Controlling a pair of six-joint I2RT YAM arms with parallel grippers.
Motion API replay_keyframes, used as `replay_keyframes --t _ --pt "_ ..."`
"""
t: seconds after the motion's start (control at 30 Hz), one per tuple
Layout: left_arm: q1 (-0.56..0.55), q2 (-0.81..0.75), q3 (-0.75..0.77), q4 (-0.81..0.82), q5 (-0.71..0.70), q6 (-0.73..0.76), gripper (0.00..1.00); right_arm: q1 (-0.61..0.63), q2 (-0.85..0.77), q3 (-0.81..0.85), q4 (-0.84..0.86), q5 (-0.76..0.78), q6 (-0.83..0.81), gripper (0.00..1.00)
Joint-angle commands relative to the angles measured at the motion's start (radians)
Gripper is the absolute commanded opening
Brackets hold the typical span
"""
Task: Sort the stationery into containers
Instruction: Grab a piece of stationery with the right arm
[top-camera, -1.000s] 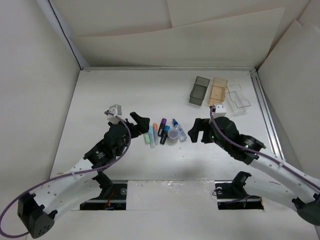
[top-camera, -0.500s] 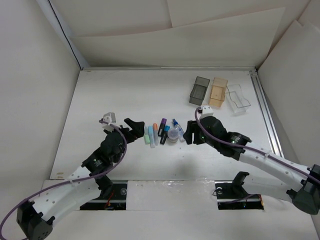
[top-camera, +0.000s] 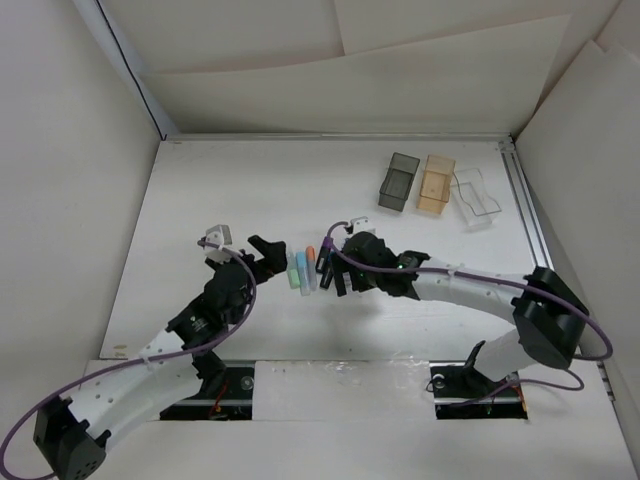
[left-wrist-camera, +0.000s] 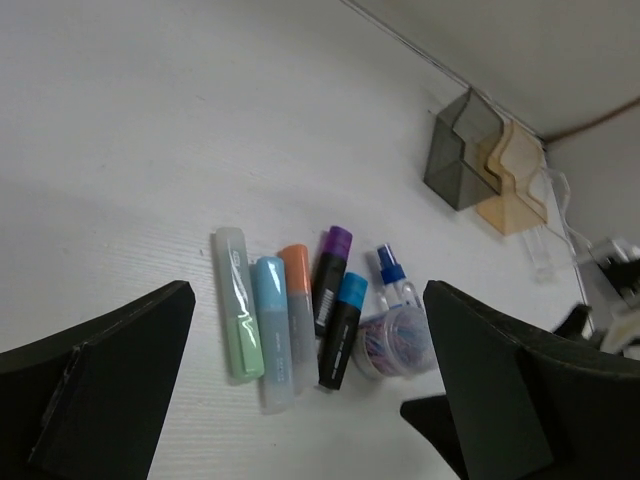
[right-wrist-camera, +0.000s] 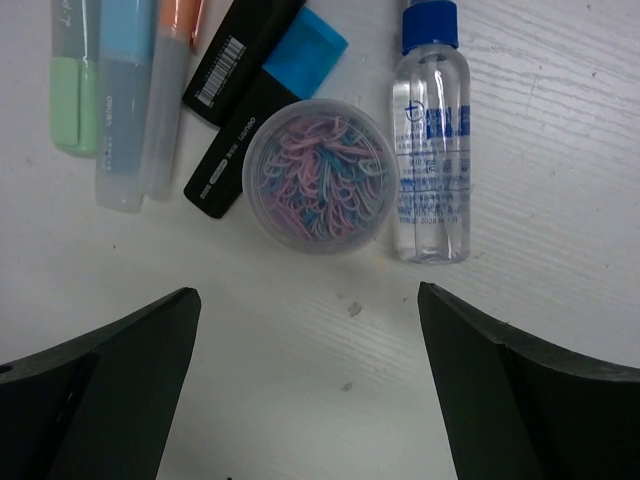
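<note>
1. Counter (top-camera: 250, 190): white. The stationery lies in one tight cluster near its middle, and the three bins stand well apart from it at the far right.
2. Cluster, left to right in the right wrist view:
   - green marker (right-wrist-camera: 73, 80)
   - light-blue marker (right-wrist-camera: 125, 110)
   - orange marker (right-wrist-camera: 170, 90)
   - black marker with purple cap (left-wrist-camera: 330, 279)
   - black marker with blue cap (right-wrist-camera: 265, 110)
   - round clear pot (right-wrist-camera: 318, 175), full of coloured loops
   - clear bottle with blue cap (right-wrist-camera: 430, 150), lying flat
3. The first three markers lie side by side, touching. The pot sits against the blue-capped marker and just beside the bottle.
4. Bins: dark grey bin (top-camera: 399, 182), tan bin (top-camera: 434, 183) and clear bin (top-camera: 475, 197) stand in a row. No stationery is visible in them.
5. Right gripper (right-wrist-camera: 305, 300): fingers spread wide and holding nothing. It hangs over the right end of the cluster, with the pot and bottle just ahead of the fingertips. In the top view it hides both items.
6. Left gripper (left-wrist-camera: 308, 292): fingers wide apart and empty. It is on the left of the cluster, beside the green marker and facing the markers, with no contact seen.
</note>
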Motion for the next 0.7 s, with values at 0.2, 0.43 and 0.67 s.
replay_keyframes --t 0.2,0.43,0.67 --pt "-0.002 -0.138 -0.114 0.099 0.087 0.089 1.00 0.014 0.129 0.133 0.035 0.140 -0.012 0.95" --pt "-0.002 -0.168 -0.091 0.090 0.035 0.103 1.00 0.014 0.202 0.186 0.055 0.150 -0.012 0.86" --pt "-0.002 -0.017 -0.013 0.080 0.046 0.129 1.00 0.014 0.246 0.214 0.055 0.160 -0.021 0.77"
